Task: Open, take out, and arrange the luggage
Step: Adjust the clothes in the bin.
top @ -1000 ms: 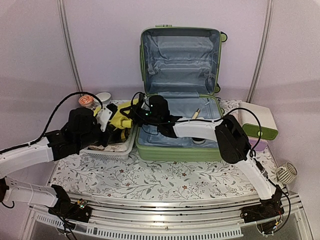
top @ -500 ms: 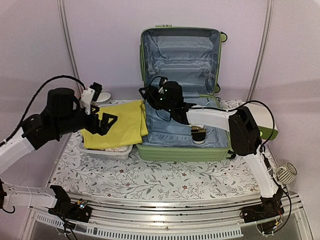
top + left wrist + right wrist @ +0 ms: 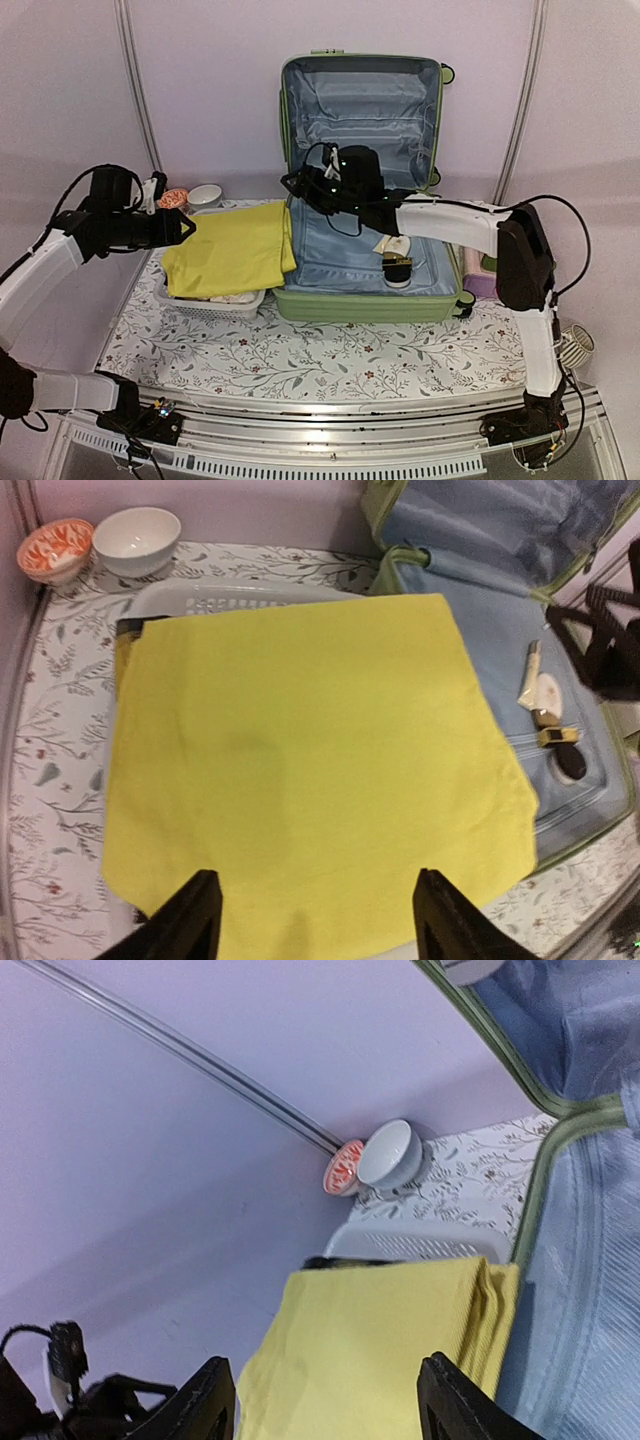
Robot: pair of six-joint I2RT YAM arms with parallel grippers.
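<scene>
Hovering with my left hand (image 3: 315,910) and right hand (image 3: 325,1400) both spread apart and empty, I take the cloth (image 3: 230,250) draped flat over the basket (image 3: 215,305) as set there to stay, its edge touching the luggage (image 3: 360,305), which lies open on the tabletop (image 3: 330,360), lid (image 3: 360,110) upright.

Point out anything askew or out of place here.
The yellow cloth lies draped over the white basket rather than inside it, with one edge lapping onto the open luggage's rim. Nothing else stands out.

White arm links (image 3: 40,277), black joints (image 3: 522,258), black cables (image 3: 70,185)
</scene>
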